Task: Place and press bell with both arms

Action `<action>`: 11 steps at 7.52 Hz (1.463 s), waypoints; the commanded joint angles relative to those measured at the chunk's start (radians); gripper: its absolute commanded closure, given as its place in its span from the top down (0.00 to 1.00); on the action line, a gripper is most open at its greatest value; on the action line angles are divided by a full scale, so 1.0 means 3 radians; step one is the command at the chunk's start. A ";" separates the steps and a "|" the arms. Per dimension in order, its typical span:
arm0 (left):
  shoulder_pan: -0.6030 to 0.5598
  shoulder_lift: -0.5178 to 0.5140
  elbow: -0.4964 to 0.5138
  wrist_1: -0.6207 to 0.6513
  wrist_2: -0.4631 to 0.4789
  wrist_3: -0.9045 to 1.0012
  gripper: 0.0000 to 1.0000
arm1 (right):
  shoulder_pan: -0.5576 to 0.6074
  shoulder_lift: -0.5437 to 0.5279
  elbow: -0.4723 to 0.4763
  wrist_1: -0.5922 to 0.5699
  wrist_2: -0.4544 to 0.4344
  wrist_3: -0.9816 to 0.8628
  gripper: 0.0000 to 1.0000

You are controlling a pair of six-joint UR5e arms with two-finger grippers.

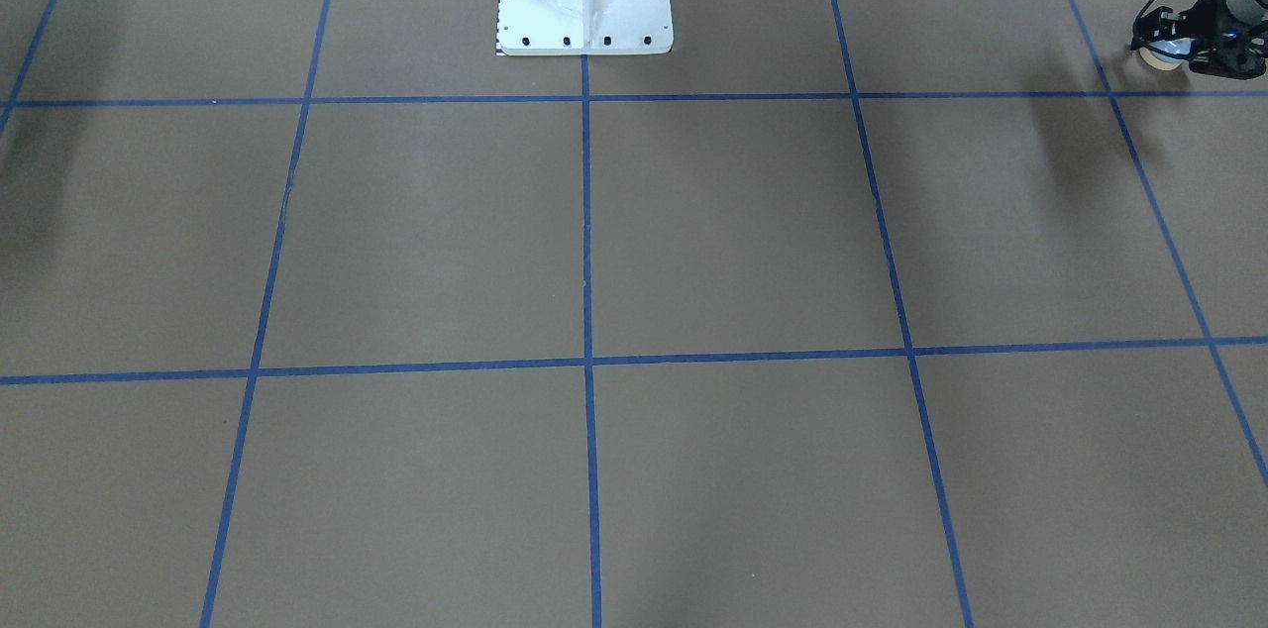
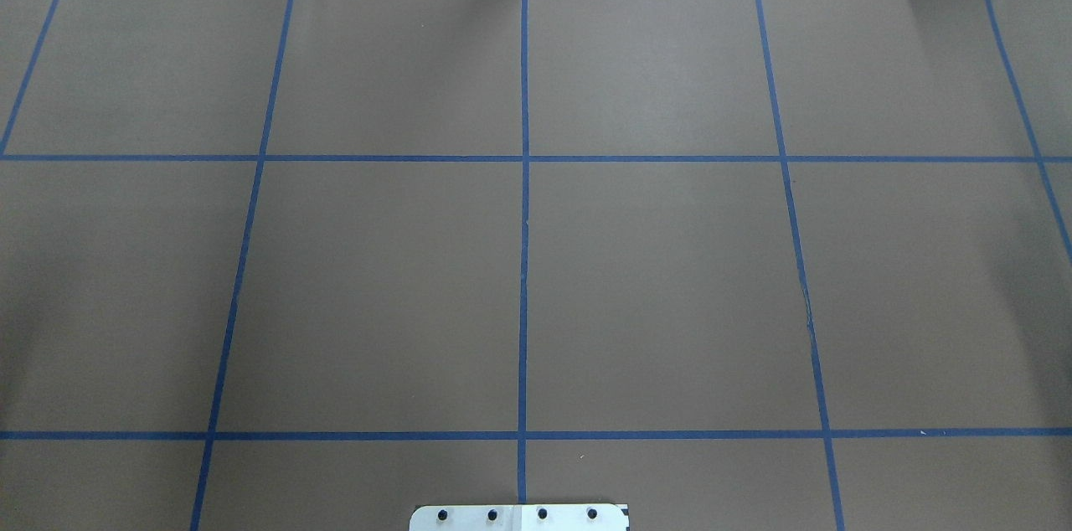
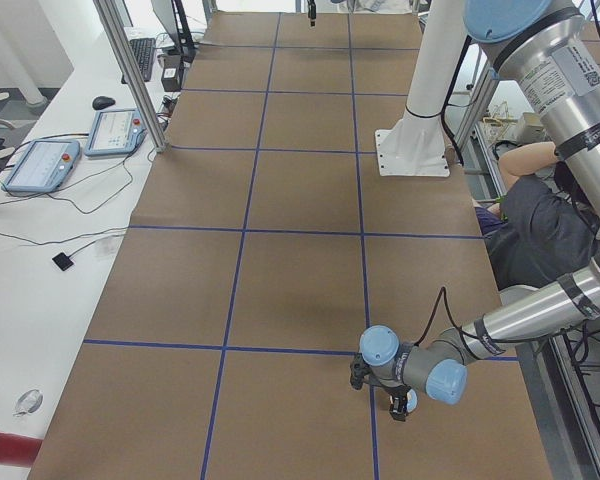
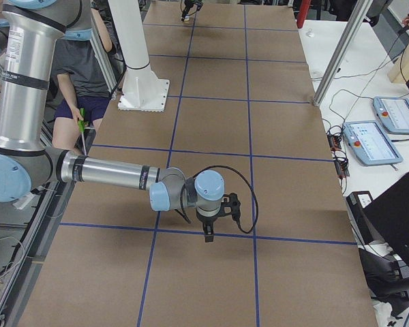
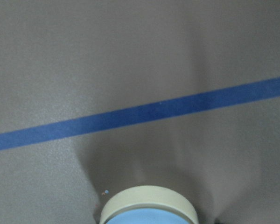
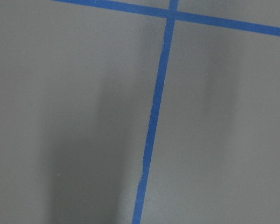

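Note:
The bell [image 1: 1161, 56], light blue with a cream base ring, sits in my left gripper [image 1: 1176, 47] at the table's end on my left, close to my side. The gripper is shut on it and holds it tilted just above the paper. In the left wrist view the bell's cream ring [image 5: 149, 201] fills the bottom edge below a blue tape line. It also shows in the exterior left view [image 3: 410, 402]. My right gripper [image 4: 208, 235] hangs low over a tape line at the opposite end; it is open.
The table is brown paper with a blue tape grid [image 2: 524, 263]. The white pedestal [image 1: 584, 4] stands at the robot-side edge. A seated person [image 3: 540, 225] is beside the table. Tablets [image 4: 371, 139] and cables lie on the white side bench.

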 commanded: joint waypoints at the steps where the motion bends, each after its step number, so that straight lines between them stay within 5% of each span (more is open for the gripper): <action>1: 0.0000 0.0001 0.0002 0.0000 -0.0001 0.0000 0.86 | 0.0000 0.0000 0.0002 0.0000 0.0000 0.0000 1.00; 7: 0.0000 -0.0004 0.0012 0.0005 -0.0001 0.0005 0.86 | 0.0000 0.0000 0.0028 0.0000 0.0011 0.0000 1.00; 11: 0.0000 -0.0004 0.0002 -0.0005 -0.0001 0.0010 0.40 | 0.0000 0.0006 0.0028 0.0000 0.0016 0.0000 1.00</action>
